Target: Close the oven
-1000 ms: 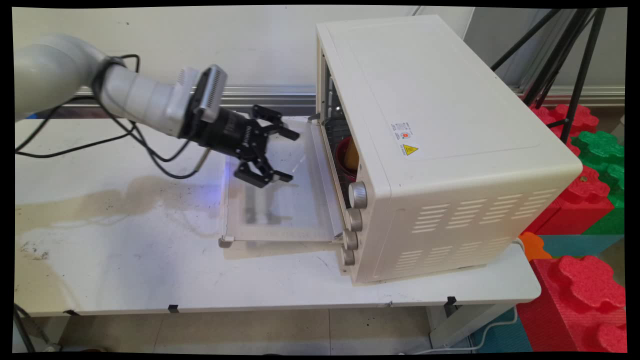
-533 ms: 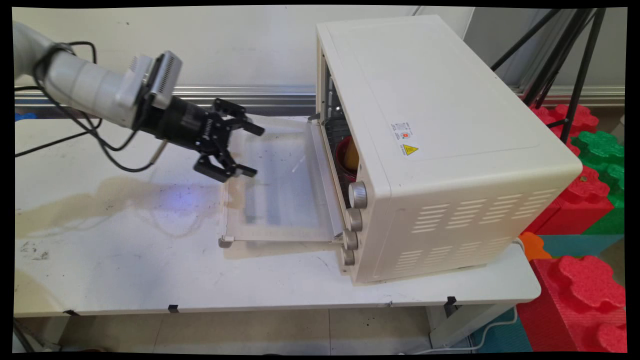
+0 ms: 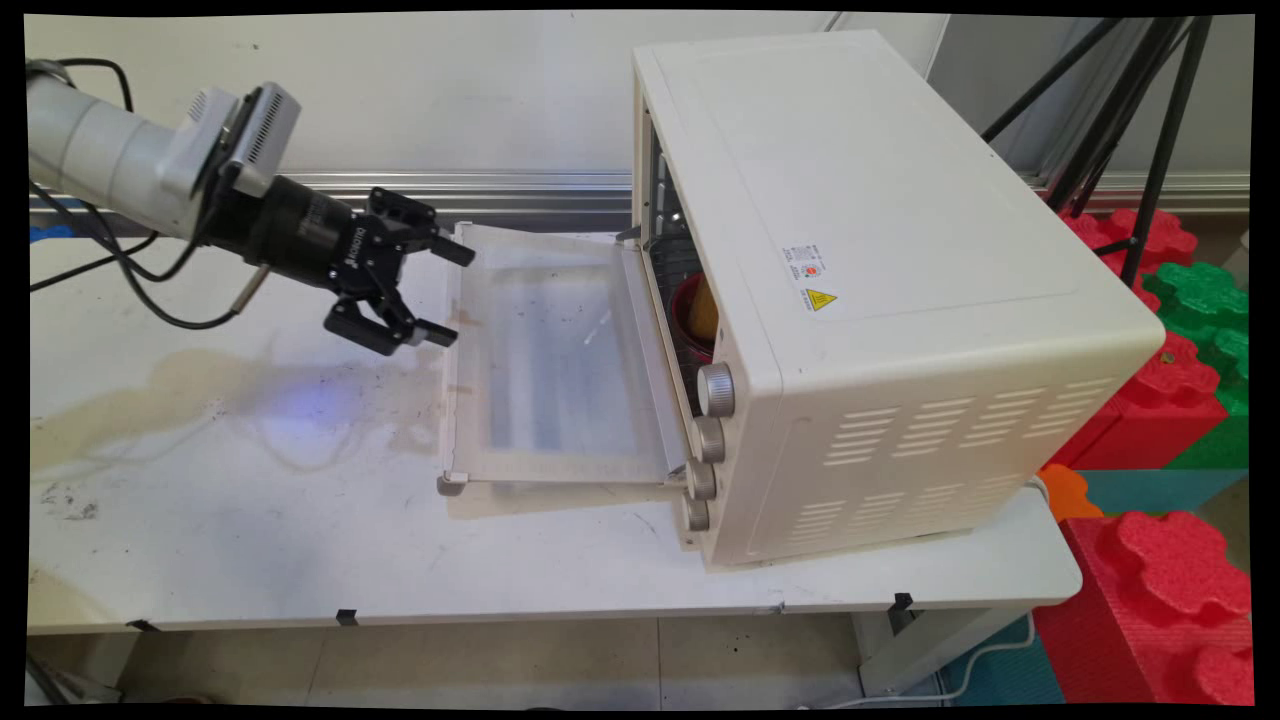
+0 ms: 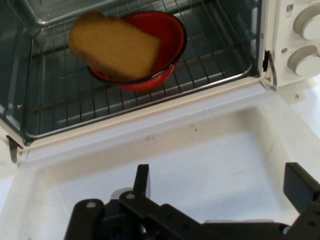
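My gripper (image 3: 428, 290) hangs wide and empty just left of the oven door (image 3: 545, 360). A dip could knock the door's edge, jolting the oven (image 3: 880, 290) and its bowl (image 4: 167, 37) with bread (image 4: 112, 47).

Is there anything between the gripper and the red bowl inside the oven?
Nothing visible blocks the way. The gripper, fingers open and empty, is at the outer edge of the lowered oven door. Beyond the door, the red bowl with bread sits on the oven rack.
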Robot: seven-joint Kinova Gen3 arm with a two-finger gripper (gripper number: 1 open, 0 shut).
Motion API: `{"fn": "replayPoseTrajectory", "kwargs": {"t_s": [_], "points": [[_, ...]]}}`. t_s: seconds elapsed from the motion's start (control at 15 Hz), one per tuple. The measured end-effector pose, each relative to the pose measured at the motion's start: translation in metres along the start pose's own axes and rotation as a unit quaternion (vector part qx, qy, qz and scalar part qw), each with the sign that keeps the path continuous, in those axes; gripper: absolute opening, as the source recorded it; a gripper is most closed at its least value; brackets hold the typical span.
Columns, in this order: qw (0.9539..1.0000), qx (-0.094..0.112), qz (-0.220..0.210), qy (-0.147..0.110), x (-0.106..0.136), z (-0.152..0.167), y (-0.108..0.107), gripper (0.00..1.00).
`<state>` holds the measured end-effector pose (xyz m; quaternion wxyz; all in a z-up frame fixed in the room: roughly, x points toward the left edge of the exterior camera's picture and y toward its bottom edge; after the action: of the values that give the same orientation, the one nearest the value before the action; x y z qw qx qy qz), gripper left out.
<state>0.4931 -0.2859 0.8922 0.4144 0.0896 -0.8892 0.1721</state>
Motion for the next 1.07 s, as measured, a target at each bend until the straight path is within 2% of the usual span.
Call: {"fn": "replayPoseTrajectory", "kwargs": {"t_s": [0.4,1.07], "points": [[0.9998,0.003,-0.013,-0.015,-0.007,-0.019,-0.003,1.0],[0.996,-0.007,-0.029,-0.084,-0.048,-0.03,-0.003,1.0]]}}
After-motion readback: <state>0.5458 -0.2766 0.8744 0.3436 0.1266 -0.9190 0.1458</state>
